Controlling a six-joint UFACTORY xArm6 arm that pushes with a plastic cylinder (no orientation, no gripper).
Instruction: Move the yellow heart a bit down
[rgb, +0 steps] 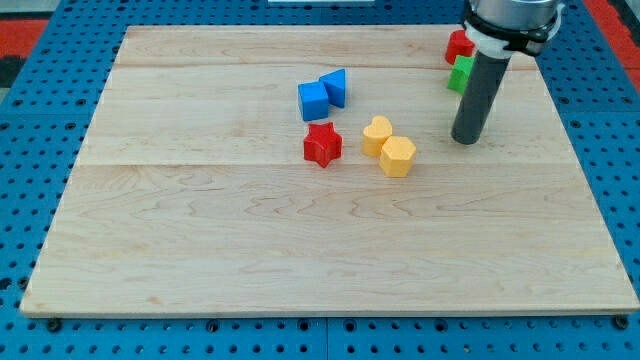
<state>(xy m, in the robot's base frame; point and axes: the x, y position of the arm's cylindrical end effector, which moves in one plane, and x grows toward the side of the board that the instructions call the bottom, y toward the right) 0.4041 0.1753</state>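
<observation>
Yellow heart (377, 135) is sitting right of board (200, 260) centre, touching the yellow hexagon (398, 157) at its lower right; red star (322, 144) is lying just left. Rod is standing upright; my tip (466, 140) is resting on the wood, well right of the heart, touching nothing (no jaws here). Blue cube (313, 101) and blue triangle (335, 87) are touching above; red block (458, 46) and green block (461, 74) are sitting partly hidden behind the rod.

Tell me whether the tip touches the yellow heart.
Apart. The camera view shows bare board between my tip and the yellow heart.
</observation>
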